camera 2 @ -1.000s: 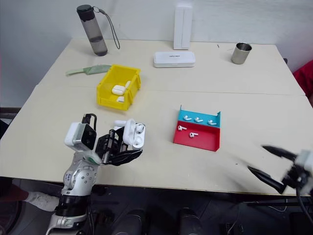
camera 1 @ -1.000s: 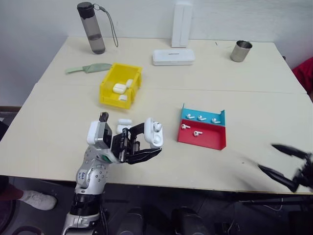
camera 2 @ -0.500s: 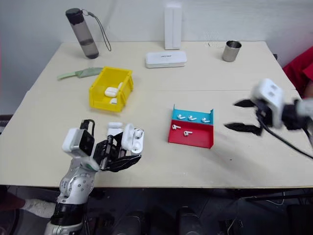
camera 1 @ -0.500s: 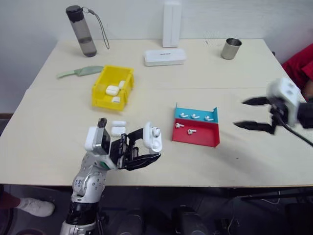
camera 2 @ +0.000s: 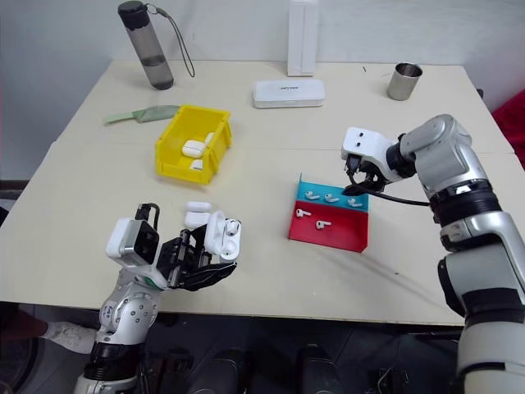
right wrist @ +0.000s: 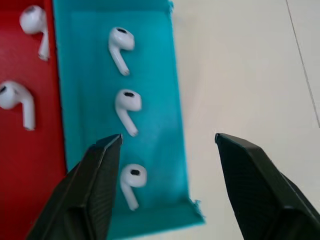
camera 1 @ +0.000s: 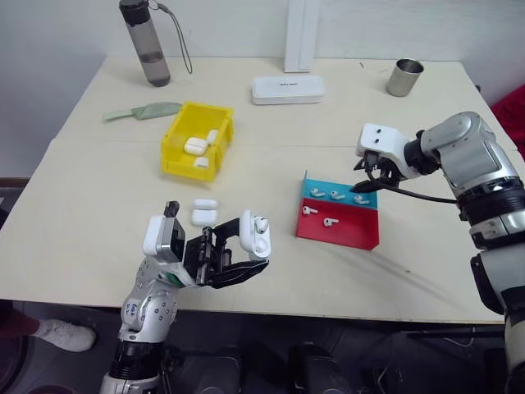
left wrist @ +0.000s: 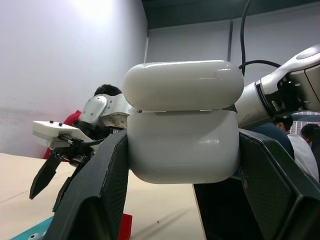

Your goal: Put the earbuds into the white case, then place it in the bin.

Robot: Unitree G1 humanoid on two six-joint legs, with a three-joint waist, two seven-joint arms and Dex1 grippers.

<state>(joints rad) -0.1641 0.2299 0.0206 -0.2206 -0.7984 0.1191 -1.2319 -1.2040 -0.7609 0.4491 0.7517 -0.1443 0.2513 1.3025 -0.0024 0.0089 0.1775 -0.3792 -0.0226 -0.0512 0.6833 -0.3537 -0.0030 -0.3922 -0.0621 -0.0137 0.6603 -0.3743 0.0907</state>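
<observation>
The left gripper (camera 1: 246, 246) is pinching the white case (camera 1: 259, 232) between its two black fingers at the near left of the table (camera 1: 426, 131); the lid is hinged open, and one earbud is sitting in the case. In the left wrist view the case (left wrist: 183, 120) is sitting squarely between the two finger pads. The right gripper (right wrist: 167, 150) is hovering with its fingers spread over the right end of the red and blue stepped tray (camera 1: 340, 230), pointing down at the blue upper step. Three earbuds (right wrist: 126, 106) are lying in a row on the blue step, and two more are lying on the red lower step (right wrist: 22, 75). The right fingers are gripping nothing. The bin (camera 1: 176, 152) is standing on the left half of the table, farther away than the left gripper, and is holding three closed white cases. Two further closed cases (camera 1: 204, 213) are lying on the table between the bin and the left gripper.
</observation>
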